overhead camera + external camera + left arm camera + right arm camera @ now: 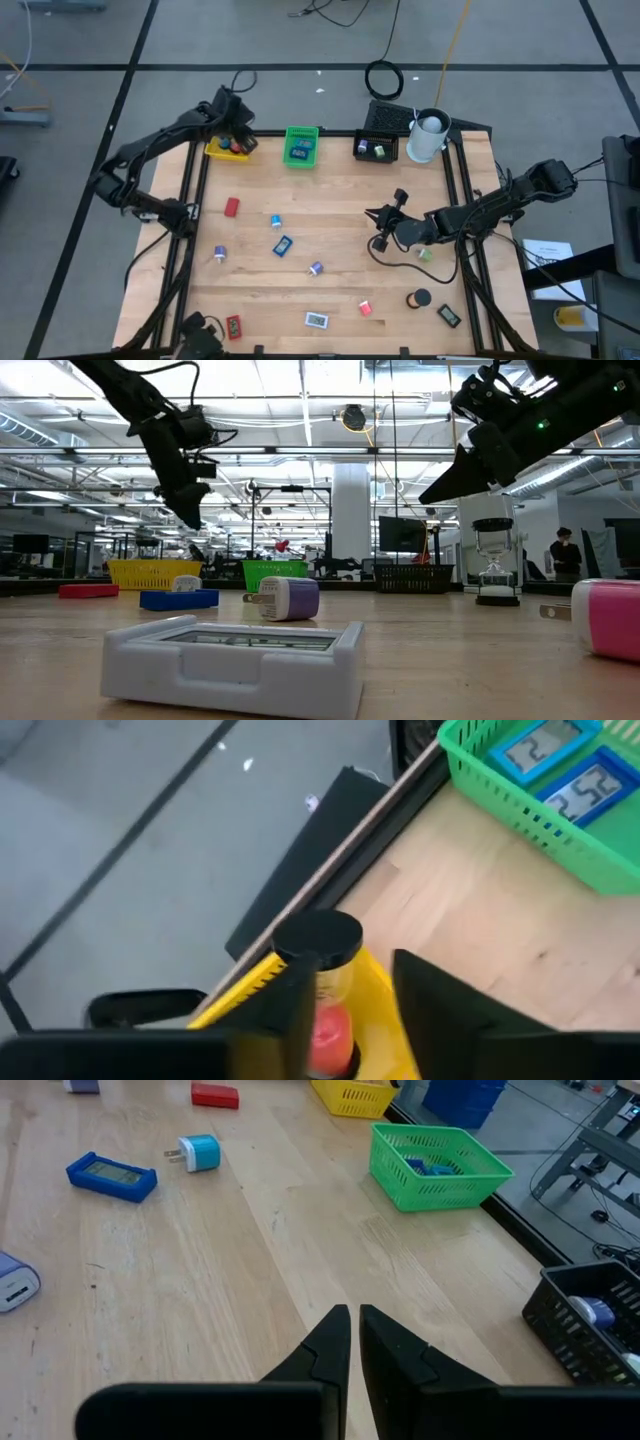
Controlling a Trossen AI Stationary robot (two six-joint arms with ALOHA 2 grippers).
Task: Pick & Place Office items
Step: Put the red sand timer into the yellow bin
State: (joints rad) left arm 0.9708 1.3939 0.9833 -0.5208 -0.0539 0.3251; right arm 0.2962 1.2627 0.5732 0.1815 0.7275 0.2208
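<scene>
Right, wooden table (330, 215) strewn with small office items, left end effector (233, 130) above the yellow tray (222, 150) at the far edge, fingers apart around a black-capped sand timer, right end effector (381, 228) mid-table, closed, empty, blue digital timer lying loose

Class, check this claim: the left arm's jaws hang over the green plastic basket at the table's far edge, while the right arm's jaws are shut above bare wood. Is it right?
One detail is wrong. The left gripper hangs over the yellow plastic basket, not the green plastic basket beside it, as the high view shows. The right gripper is indeed shut above bare wood.
</scene>
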